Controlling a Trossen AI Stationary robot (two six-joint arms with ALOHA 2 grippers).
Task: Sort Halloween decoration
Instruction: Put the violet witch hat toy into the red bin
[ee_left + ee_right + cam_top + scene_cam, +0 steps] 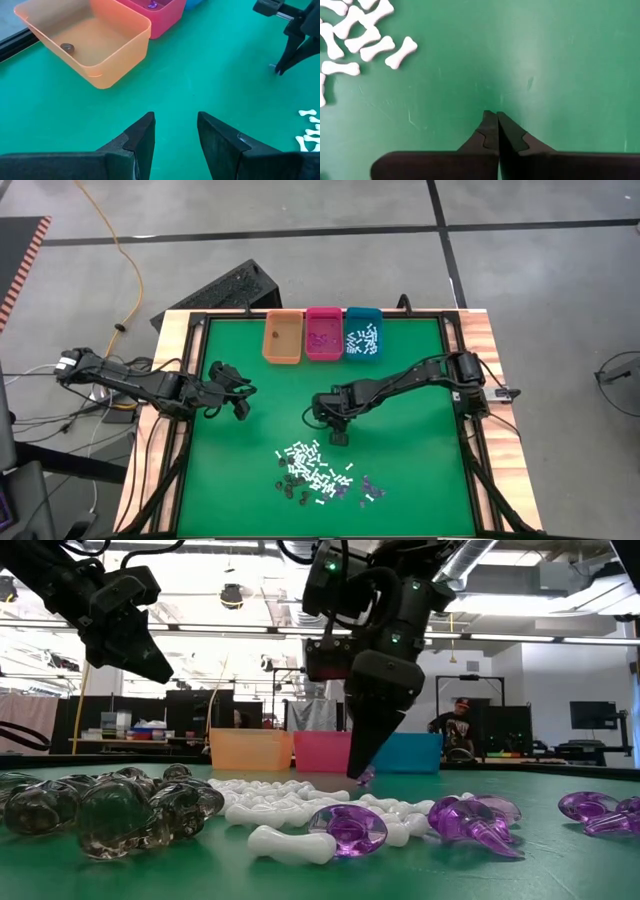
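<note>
Item: Halloween decoration (318, 477), loose pile on green surface (420, 380), far from bins. My right claw (339, 439) clenched, small purple piece at its tips, just binward of pile; nearer arm. Left claw (240, 406) released, farther off.

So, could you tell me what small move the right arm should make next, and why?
Probably reopen and regrip the small purple piece: the right gripper has its fingers shut with the piece just at their tips.
</note>
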